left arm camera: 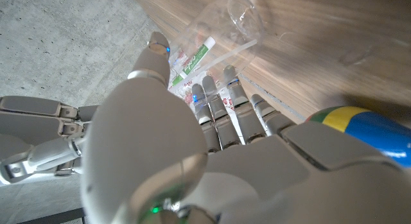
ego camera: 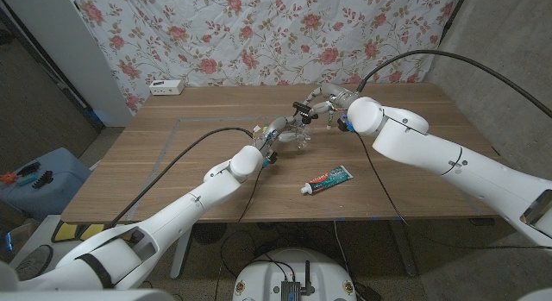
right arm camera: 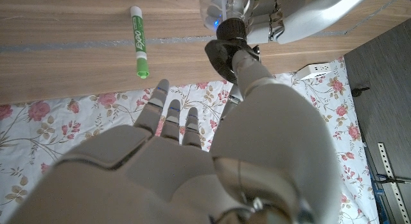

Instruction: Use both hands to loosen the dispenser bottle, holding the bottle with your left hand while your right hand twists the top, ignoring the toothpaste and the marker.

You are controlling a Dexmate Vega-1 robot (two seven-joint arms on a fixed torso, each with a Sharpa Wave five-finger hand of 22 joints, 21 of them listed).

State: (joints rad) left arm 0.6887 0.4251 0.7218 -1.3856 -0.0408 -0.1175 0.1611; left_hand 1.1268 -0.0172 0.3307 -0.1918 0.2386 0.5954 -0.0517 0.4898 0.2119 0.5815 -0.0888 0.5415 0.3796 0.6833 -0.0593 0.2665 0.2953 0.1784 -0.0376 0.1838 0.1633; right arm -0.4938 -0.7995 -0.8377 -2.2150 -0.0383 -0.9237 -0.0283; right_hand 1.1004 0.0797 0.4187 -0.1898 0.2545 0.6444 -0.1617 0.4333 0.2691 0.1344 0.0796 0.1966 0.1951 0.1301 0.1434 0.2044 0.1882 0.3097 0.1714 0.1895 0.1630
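Observation:
The clear dispenser bottle stands past the table's middle, held by my left hand. In the left wrist view my left hand's fingers and thumb reach around the clear bottle. Its black pump top is at my right hand. In the right wrist view my right hand's thumb touches the black top while the other fingers stretch away from it. The bottle's clear neck shows just beyond, with my left hand beside it.
The toothpaste tube lies nearer the front edge, right of centre. The green marker stands upright on the wood close to the bottle. A white power strip sits at the far left corner.

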